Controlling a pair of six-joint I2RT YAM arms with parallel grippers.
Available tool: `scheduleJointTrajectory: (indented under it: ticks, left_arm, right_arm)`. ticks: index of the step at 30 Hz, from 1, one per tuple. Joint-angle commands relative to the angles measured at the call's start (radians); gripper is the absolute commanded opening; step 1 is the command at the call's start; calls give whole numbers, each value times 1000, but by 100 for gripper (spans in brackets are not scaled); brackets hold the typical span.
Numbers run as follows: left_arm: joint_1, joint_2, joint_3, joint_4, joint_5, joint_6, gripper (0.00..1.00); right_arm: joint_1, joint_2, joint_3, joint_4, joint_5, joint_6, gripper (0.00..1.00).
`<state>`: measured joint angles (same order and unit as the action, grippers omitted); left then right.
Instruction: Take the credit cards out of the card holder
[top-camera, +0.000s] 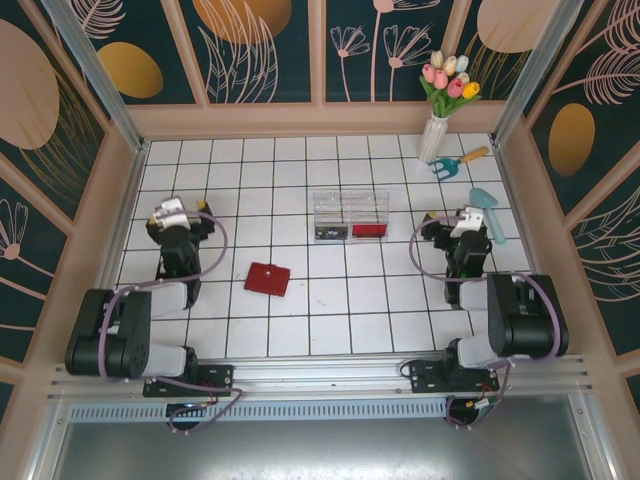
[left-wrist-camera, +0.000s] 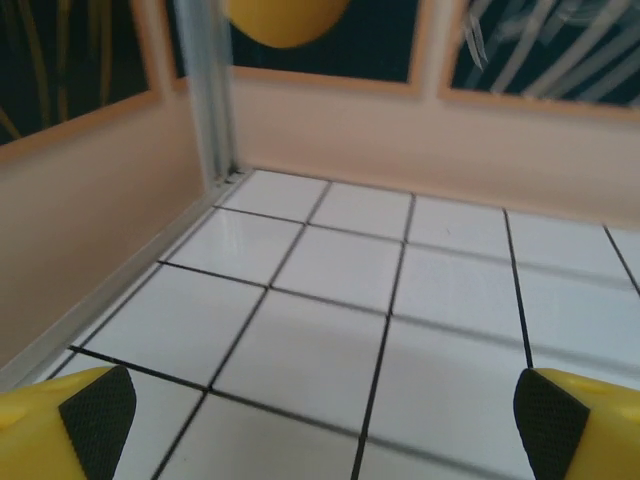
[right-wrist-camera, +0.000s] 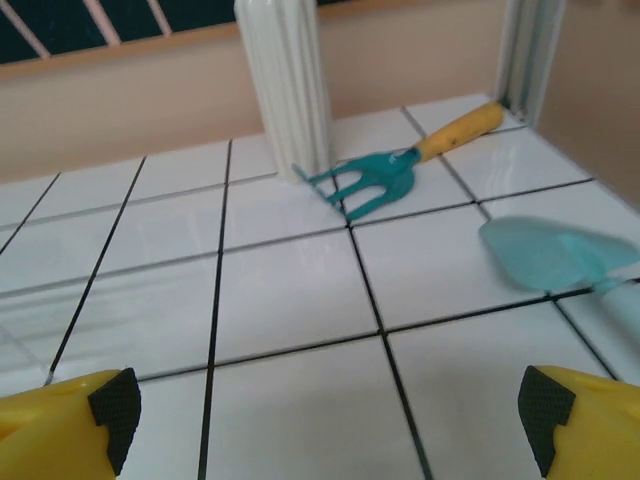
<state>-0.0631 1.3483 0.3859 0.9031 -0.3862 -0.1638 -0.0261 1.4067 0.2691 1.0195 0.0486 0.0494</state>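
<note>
**Card holder (top-camera: 267, 278) closer to your left arm, both grippers empty**

Start at the near edge, where both arms are folded back over their bases. Your left gripper (top-camera: 172, 212) has its jaws spread wide with nothing between the yellow fingers (left-wrist-camera: 60, 425), which face the far-left corner of the tiled table (top-camera: 330, 330). Your right gripper (top-camera: 462, 222) is just as wide open and just as empty, and its black pads (right-wrist-camera: 545, 428) look out toward the far-right corner.

The card holder lies flat and folded shut on the tiles between the two arms, left of centre. From your left gripper it is to the right and back toward the bases; from your right gripper it is well apart, a bit under half the table's width away. Its long axis runs roughly left to right, slightly skewed to the tile lines. I judge the left arm the natural one to reach first, though it must turn inward and pull back, since its fingers point away from the holder.

Beyond the holder stands a clear box (top-camera: 349, 215). Farther right are a trowel (right-wrist-camera: 555, 255), a garden fork (right-wrist-camera: 375, 180) and a white vase (right-wrist-camera: 285, 85) at the back wall.
</note>
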Motion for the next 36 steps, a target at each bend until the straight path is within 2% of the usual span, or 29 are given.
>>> scheduleJointTrajectory:
  ticks: [1, 2, 3, 5, 8, 11, 13, 16, 20, 23, 26, 29, 36]
  left_arm:
    - [8, -107, 163, -423, -187, -277, 99]
    - [8, -126, 220, -564, -185, -374, 99]
    - [8, -141, 265, -653, -142, -410, 99]
    - [8, -178, 306, -773, -1, -477, 99]
    - [7, -245, 248, -779, 192, -579, 99]
    - [6, -351, 143, -752, 277, -669, 99]
    - [6, -431, 82, -749, 304, -704, 99]
    - [7, -542, 40, -822, 290, -727, 99]
    - [5, -641, 26, -937, 260, -727, 99]
    - [6, -693, 36, -998, 235, -716, 99]
    - [6, -727, 49, -1041, 212, -705, 99]
    - [6, -748, 56, -1064, 216, -705, 99]
    - [6, -759, 67, -1094, 241, -697, 99]
  right_arm:
    - [2, -144, 96, -225, 109, 103, 99]
    - [1, -180, 118, -277, 89, 134, 99]
    - [-1, -207, 138, -319, 61, 173, 99]
    - [-8, -258, 192, -417, -28, 283, 99]
    - [-7, -278, 293, -591, -136, 430, 99]
    - [27, -267, 359, -654, -295, 413, 99]
    - [117, -267, 393, -686, -327, 364, 99]
    - [322, -222, 480, -797, -260, 264, 99]
    - [600, -53, 639, -964, -157, 176, 99]
    - [766, 107, 765, -1044, -51, 168, 99]
    - [894, 282, 909, -1098, 2, 175, 99]
    - [981, 451, 1043, -1126, 43, 181, 99]
    - [1078, 778, 1350, -1252, 82, 180, 99]
